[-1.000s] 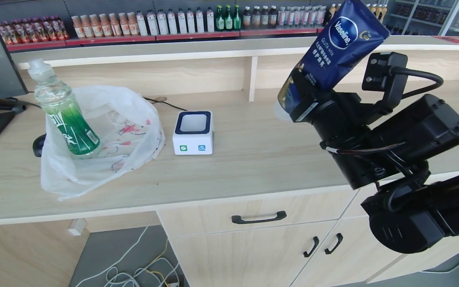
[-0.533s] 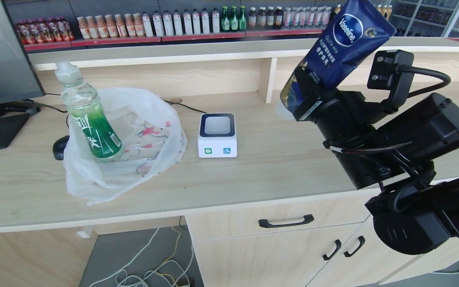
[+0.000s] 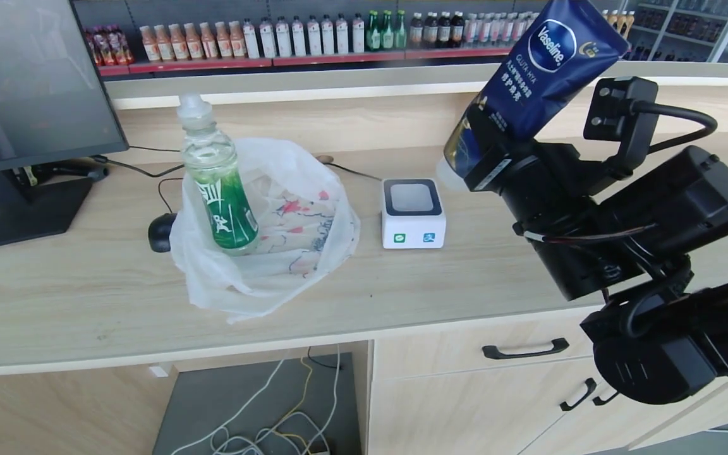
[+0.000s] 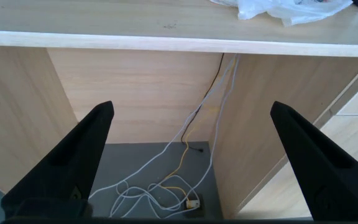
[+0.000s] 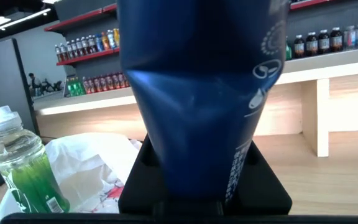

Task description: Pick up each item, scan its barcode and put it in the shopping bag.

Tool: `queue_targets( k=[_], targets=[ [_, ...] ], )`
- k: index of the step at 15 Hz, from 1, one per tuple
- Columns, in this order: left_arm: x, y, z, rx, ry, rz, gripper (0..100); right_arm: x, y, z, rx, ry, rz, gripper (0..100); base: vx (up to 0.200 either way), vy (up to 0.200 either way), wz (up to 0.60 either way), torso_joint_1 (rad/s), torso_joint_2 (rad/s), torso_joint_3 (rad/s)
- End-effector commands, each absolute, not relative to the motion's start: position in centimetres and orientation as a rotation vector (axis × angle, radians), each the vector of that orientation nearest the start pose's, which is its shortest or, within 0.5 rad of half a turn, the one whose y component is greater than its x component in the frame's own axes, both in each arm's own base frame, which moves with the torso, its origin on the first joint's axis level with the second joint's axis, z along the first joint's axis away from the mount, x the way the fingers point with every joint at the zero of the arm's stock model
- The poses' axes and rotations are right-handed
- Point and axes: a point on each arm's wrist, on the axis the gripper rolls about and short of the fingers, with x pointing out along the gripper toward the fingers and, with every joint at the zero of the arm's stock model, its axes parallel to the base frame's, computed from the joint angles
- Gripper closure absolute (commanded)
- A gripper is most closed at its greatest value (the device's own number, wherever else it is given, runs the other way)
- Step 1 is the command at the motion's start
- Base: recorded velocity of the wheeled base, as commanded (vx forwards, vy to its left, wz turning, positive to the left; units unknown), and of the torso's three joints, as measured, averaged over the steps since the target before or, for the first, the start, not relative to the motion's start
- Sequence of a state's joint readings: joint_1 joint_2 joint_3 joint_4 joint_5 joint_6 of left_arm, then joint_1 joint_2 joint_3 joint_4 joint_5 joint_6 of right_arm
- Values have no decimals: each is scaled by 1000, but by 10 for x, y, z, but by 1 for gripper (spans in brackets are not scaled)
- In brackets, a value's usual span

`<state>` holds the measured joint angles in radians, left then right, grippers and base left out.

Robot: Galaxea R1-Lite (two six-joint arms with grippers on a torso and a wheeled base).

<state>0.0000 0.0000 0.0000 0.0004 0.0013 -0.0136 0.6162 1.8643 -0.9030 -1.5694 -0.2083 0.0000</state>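
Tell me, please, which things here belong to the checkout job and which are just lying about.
Job: blue tube in the right claw; green bottle, standing in the shopping bag; scanner.
Lying about: monitor; mouse; shelf bottles; floor cables.

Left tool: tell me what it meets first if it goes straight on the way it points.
Probably the wooden back panel under the counter, perhaps brushing the cables hanging in front of it. The left tool, open, aims into that recess below the counter's edge. Depth is hard to judge.

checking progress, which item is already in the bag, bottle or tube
The green bottle, standing in the shopping bag; the blue tube is clamped in the right gripper.
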Motion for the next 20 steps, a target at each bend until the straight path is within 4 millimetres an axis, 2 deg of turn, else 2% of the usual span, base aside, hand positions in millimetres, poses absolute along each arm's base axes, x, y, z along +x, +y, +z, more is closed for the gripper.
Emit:
queue_targets(
  k=[1,5,7,12,15,17,19,20],
  targets=[
    [-23,0,75,-14,0,2,0,274,188,246,246,-565,395,100,0,0,0,0,0,0],
    [-23,0,75,-14,0,2,0,265,183,247,242,-557,408,100,0,0,0,0,0,0],
    [-23,0,75,-12,0,2,0,269,185,247,243,-563,422,100,0,0,0,0,0,0],
    [-23,0,75,-14,0,2,0,311,196,282,362,-485,445,100,0,0,0,0,0,0],
    [-23,0,75,-12,0,2,0,332,211,274,364,-440,501,100,0,0,0,0,0,0],
    [-23,0,75,-14,0,2,0,340,216,268,425,-417,516,100,0,0,0,0,0,0],
    [-23,0,75,-14,0,2,0,344,216,262,488,-386,524,100,0,0,0,0,0,0],
    [-23,0,75,-14,0,2,0,350,210,259,528,-370,512,100,0,0,0,0,0,0]
  ],
)
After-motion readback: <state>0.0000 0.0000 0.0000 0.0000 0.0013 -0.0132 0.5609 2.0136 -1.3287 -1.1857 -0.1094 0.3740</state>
